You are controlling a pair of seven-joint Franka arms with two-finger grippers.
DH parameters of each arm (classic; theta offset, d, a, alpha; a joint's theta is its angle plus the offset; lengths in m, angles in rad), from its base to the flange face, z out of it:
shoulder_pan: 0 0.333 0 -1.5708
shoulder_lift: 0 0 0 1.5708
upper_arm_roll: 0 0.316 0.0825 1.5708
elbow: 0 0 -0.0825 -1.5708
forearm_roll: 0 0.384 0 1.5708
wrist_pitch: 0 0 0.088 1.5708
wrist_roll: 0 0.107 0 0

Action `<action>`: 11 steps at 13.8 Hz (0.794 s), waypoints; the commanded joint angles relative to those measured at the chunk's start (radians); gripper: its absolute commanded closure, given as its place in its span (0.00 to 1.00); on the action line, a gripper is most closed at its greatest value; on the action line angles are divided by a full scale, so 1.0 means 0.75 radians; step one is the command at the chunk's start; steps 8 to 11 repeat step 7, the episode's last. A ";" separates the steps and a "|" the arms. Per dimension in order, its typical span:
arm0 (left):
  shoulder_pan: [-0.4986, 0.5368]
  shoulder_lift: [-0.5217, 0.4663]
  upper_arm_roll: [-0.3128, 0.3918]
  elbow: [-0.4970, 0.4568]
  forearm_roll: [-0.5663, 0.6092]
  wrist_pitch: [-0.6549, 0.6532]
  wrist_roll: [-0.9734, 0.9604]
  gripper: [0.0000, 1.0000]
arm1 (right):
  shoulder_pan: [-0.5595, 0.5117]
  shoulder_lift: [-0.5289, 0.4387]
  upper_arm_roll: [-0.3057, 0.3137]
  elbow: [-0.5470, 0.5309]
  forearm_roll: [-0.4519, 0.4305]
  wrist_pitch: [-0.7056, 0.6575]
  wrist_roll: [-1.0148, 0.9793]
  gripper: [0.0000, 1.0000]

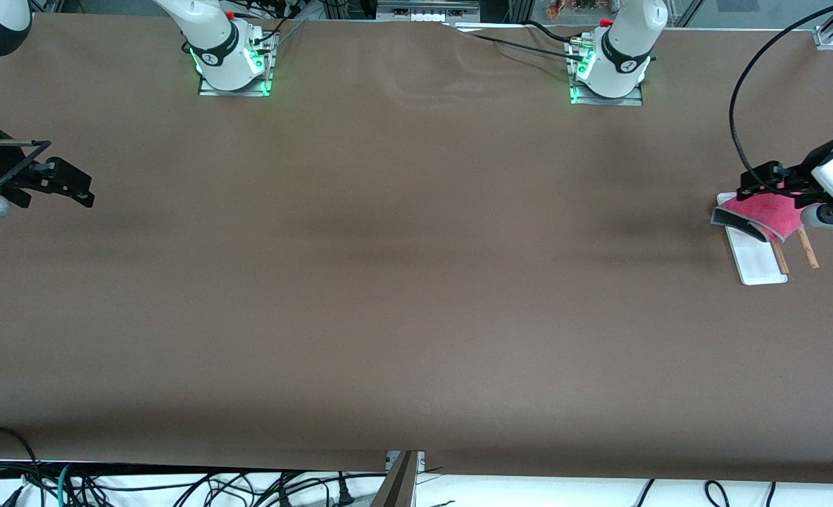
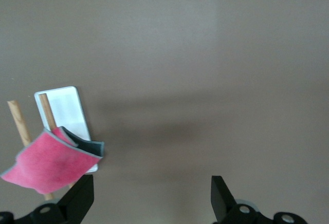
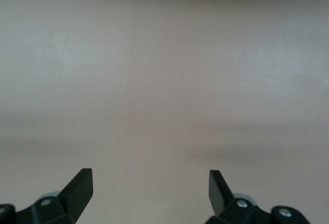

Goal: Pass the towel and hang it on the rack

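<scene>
**One towel on one rack, and the left gripper free beside it**

One towel (image 1: 768, 215) hangs draped over the rack (image 1: 761, 264) at the left arm's end of the table, its pink face up and a grey corner folded down toward the white base. The rack has two wooden rods; its long axis runs from nearer the front camera to farther from it, and the towel covers the farther stretch. The left gripper (image 1: 765, 184) hovers just beside the towel, well above it, its fingers spread wide and holding nothing. That arm is by far the nearer one. The right gripper (image 1: 71, 186) waits over bare table at the right arm's end, well apart, fingers likewise spread and empty. Judging from this, the hanging looks done, and any coming move is a clean retreat of the left gripper without snagging cloth.
</scene>
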 commanded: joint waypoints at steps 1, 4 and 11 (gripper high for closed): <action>0.088 -0.027 -0.095 -0.024 -0.016 0.001 -0.100 0.00 | -0.001 0.018 -0.003 0.036 0.021 -0.006 -0.021 0.00; 0.096 -0.027 -0.092 -0.024 -0.022 0.005 -0.088 0.00 | -0.001 0.018 -0.005 0.034 0.021 -0.006 -0.021 0.00; 0.101 -0.027 -0.092 -0.024 -0.014 0.003 -0.086 0.00 | -0.001 0.018 -0.005 0.034 0.021 -0.006 -0.021 0.00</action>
